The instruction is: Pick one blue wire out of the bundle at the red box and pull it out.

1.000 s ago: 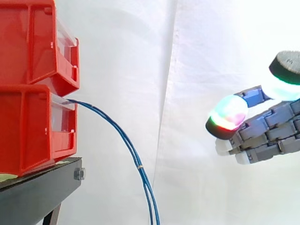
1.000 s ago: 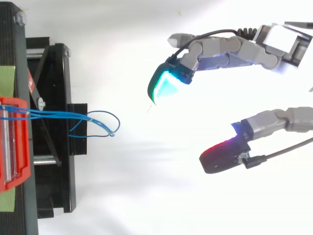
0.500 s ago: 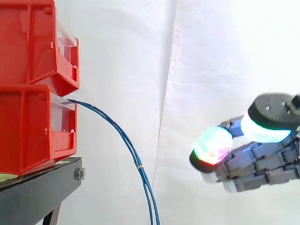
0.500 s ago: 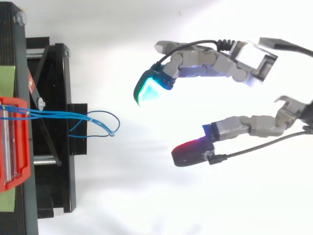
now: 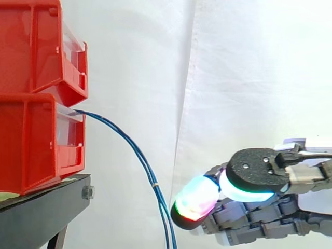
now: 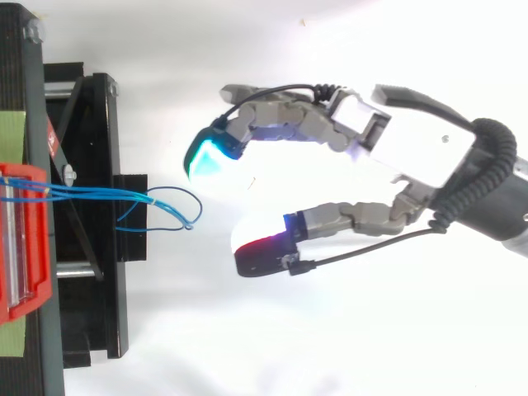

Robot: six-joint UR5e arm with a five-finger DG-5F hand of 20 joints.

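A bundle of thin blue wires comes out of the front of the lower red box and arcs down to the right, with a small yellow tie partway along. From above, the wires run from the red box across the stand and end in a loop. My hand reaches in from the right and is open, thumb and fingers spread apart with nothing between them. Its green-glowing fingertip and red-glowing fingertip sit just right of the loop. In the side view the hand is low, its fingertip close beside the hanging wires.
A second red bin is stacked on top of the lower one. Both rest on a black stand at the left. A white curtain hangs behind, and there is free room to the right of the wires.
My hand has moved left toward the wires and dropped lower, its fingers still spread. The wires and bins have not moved.
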